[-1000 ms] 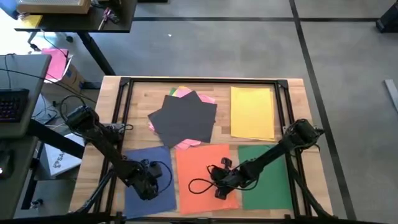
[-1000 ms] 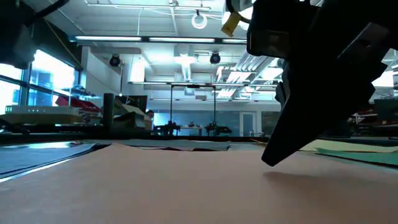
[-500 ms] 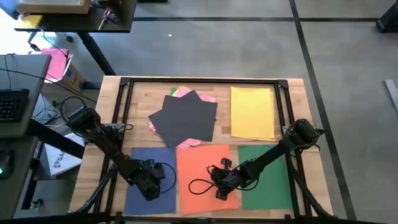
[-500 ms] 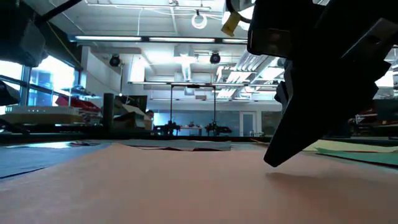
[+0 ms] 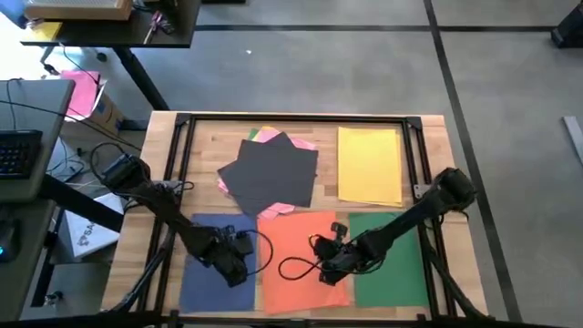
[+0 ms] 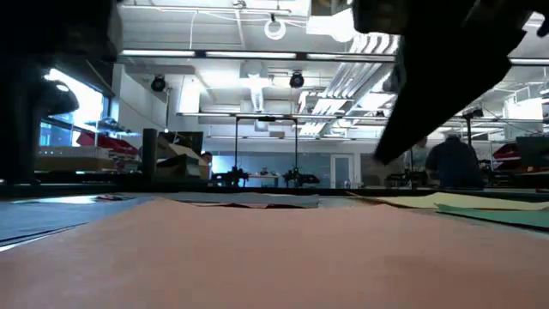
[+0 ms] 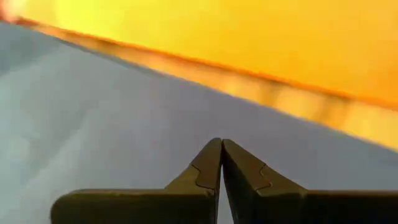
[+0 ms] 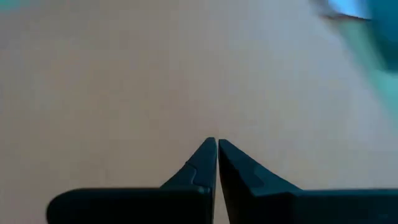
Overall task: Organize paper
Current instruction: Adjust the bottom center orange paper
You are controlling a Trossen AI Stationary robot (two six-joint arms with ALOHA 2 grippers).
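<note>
Coloured paper sheets lie flat on the wooden table. A blue sheet (image 5: 202, 273), an orange sheet (image 5: 296, 235) and a green sheet (image 5: 396, 264) line the near side. A yellow sheet (image 5: 369, 164) lies at the far right. A dark grey sheet (image 5: 269, 173) covers pink ones (image 5: 278, 210). My left gripper (image 5: 241, 266) is shut, low over the blue sheet's right edge. My right gripper (image 5: 322, 270) is shut above the orange sheet (image 6: 257, 257), and the low view shows it clear of the paper. My left gripper's shut fingertips (image 7: 211, 155) point at the blue sheet (image 7: 124, 124) near its right edge, slanting down from the table's left. I cannot tell whether they touch the sheet.
Black frame rails (image 5: 296, 118) run round the tabletop. A black cable loop (image 5: 291, 270) hangs over the orange sheet beside my right gripper. A desk with a keyboard (image 5: 18, 150) stands left of the table. A person (image 6: 450, 163) stands far back in the room.
My left gripper has moved toward the table's right edge across the blue sheet, nearing the orange one. My right gripper has risen off the orange sheet, and its tip now stands well above the paper in the low view.
</note>
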